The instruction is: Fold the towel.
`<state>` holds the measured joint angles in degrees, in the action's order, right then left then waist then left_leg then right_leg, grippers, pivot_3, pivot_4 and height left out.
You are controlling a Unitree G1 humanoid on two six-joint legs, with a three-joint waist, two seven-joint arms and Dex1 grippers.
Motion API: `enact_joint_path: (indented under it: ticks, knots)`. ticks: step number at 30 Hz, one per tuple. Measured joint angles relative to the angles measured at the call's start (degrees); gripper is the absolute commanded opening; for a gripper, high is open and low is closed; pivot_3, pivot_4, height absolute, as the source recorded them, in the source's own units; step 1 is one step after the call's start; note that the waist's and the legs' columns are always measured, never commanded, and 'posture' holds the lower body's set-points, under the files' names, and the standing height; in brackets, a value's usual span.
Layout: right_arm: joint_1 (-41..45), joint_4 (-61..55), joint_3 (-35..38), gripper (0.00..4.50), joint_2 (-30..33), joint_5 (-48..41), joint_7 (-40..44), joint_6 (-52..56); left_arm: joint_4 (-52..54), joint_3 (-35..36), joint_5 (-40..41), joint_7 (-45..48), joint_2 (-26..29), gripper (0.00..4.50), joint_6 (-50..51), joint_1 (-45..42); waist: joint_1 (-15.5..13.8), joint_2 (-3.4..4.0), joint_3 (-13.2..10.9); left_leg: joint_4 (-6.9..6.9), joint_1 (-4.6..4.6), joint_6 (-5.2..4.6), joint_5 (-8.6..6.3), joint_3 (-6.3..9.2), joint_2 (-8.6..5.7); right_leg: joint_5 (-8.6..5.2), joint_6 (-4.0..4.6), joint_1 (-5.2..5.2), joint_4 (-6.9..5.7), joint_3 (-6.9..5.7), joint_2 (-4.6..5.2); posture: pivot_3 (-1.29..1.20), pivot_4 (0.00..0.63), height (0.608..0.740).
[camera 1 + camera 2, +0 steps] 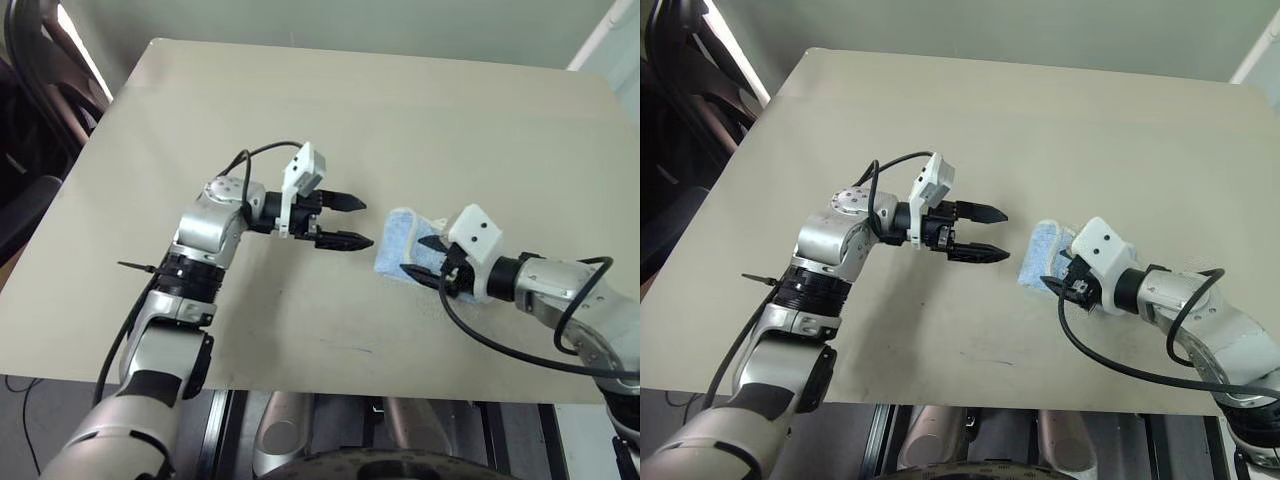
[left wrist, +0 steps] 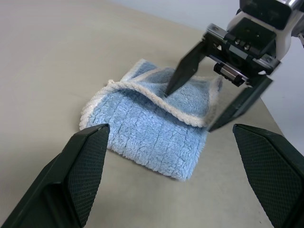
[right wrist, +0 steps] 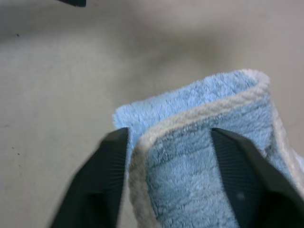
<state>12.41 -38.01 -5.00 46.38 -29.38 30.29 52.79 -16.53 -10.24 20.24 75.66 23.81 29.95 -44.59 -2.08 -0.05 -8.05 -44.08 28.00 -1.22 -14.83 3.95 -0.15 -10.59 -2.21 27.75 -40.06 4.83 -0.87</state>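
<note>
The towel [image 1: 393, 243] lies folded on the beige table [image 1: 300, 110], right of centre; it is light blue and fluffy with white edging. My right gripper [image 1: 414, 255] reaches over it from the right, jaws apart. In the right wrist view its fingers [image 3: 111, 166] straddle the towel's upper layer [image 3: 199, 161]. In the left wrist view one black fingertip rests on top of the towel [image 2: 142, 133] and the other stands beside its edge. My left gripper [image 1: 362, 222] hovers open and empty just left of the towel, pointing at it.
A dark chair [image 1: 35, 90] stands off the table's left side. Both arms reach in across the table's front edge [image 1: 320, 383]. Black cables loop off each wrist.
</note>
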Motion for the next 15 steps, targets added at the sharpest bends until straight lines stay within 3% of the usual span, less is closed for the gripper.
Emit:
enact_joint_path:
  ticks: [5,15]
  knots:
    - [-0.5,-0.2,0.0,0.03,-0.1,0.2,0.2,0.2,0.6,0.0,0.0,-1.0,0.0,4.50,0.2,0.9,0.0,0.00,0.0,-0.01,0.00,0.00,0.01,0.00,-0.01,0.01,-0.01,-0.01,0.00,0.00,0.00,0.00,0.150,0.697]
    - [-0.2,-0.5,0.4,0.03,-0.4,-1.1,0.2,3.8,0.6,0.0,0.1,-2.5,-0.2,4.50,0.7,0.9,0.0,0.00,0.0,0.00,0.00,0.01,0.02,0.00,-0.01,0.00,0.00,-0.01,0.00,0.00,0.00,0.00,0.150,0.697]
